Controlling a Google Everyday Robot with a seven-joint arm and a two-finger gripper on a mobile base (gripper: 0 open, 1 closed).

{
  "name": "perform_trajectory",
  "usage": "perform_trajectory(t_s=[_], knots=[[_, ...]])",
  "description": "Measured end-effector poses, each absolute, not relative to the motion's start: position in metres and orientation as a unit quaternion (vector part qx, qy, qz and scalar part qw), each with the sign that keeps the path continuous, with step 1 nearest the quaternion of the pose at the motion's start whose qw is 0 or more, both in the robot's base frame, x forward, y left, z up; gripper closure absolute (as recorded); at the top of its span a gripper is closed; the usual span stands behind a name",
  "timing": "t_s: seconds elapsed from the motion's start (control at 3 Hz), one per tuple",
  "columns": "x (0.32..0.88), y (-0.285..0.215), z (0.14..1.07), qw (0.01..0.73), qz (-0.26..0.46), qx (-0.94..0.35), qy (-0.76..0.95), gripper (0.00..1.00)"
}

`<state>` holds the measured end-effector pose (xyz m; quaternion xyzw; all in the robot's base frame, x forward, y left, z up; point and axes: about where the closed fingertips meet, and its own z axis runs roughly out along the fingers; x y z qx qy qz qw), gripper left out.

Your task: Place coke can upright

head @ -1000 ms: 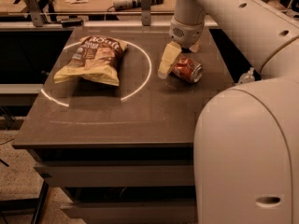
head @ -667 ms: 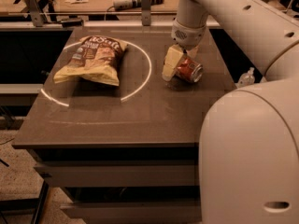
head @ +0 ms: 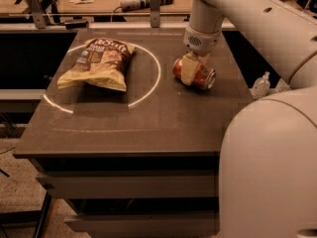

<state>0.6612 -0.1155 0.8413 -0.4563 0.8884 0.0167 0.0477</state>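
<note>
Single camera view, grasp phase. The coke can (head: 204, 78) lies on its side on the counter (head: 148, 120), close to the right edge and nearer the far right corner than the near one, silver top turned toward the right edge. The gripper (head: 190, 73) hangs from the arm (head: 233, 11) directly over the can's middle and is down at the can's level, in contact with its near side. Whether it has closed on the can cannot be told. A chip bag (head: 96, 63) lies well apart, toward the far left corner. Judged step: securing the can, not yet righting it. The next move calls for a firm hold, a lift, a quarter turn, and setting the base flat on the counter.
</note>
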Motion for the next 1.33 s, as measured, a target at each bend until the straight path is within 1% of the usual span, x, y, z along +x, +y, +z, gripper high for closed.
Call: perform_trajectory(t_s=[0.33,0.67,1.0,1.33], knots=[[0.659,-0.112,0.848,0.046,0.007,-0.474,0.879,0.87],[0.654,-0.107,0.890,0.114,0.031,-0.505,0.855,1.00],[0.641,-0.099,0.928,0.191,0.076,-0.540,0.816,1.00],[0.639,-0.084,0.958,0.314,0.145,-0.566,0.748,1.00]])
